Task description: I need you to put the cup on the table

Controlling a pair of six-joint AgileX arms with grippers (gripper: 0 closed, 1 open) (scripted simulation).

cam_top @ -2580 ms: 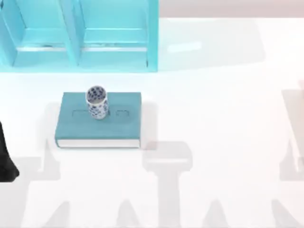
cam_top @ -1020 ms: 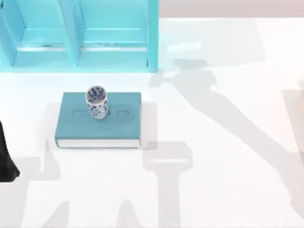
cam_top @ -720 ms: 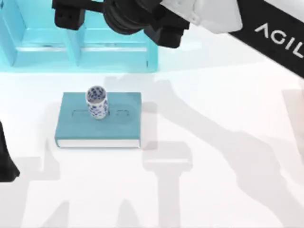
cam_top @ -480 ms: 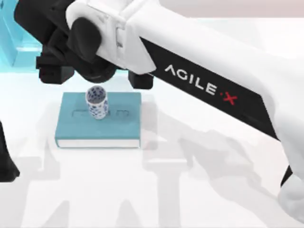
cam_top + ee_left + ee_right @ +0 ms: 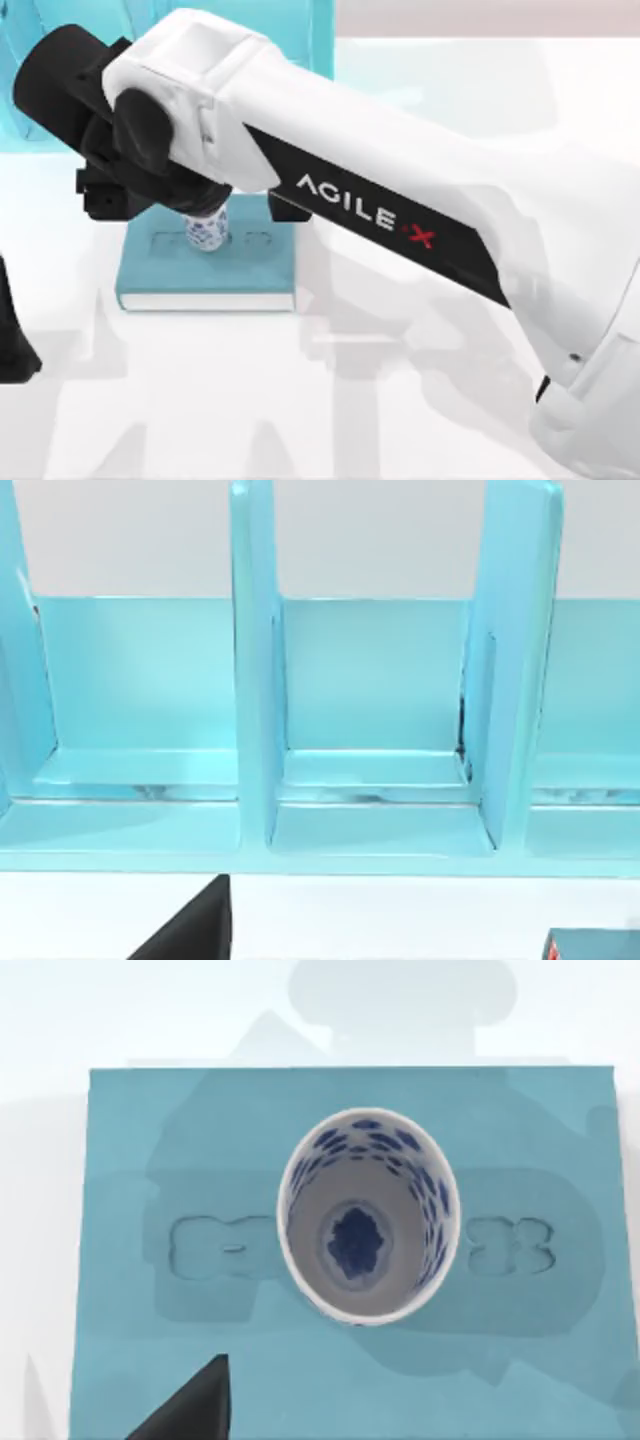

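Right tool [image 5: 205, 205] poised directly over cup [image 5: 206, 232]; can't tell whether its fingers are open or closed.

Right arm [image 5: 400, 215], white w/ black band, reaches across from the counter's right side to the left half, its black wrist covering the cup's top in the top view. Cup, white w/ blue pattern, stands upright on a teal book [image 5: 250, 270], near the book's middle, not on the counter [image 5: 450, 400] itself. Right wrist view looks straight down into cup [image 5: 368, 1228], blue motif on its inside bottom, book [image 5: 150, 1340] all around it. Book lies flat on white counter, in front of a light-blue shelf unit [image 5: 255, 680]. Left arm [image 5: 12, 335] parked at counter's left edge; its tool's state can't be told.
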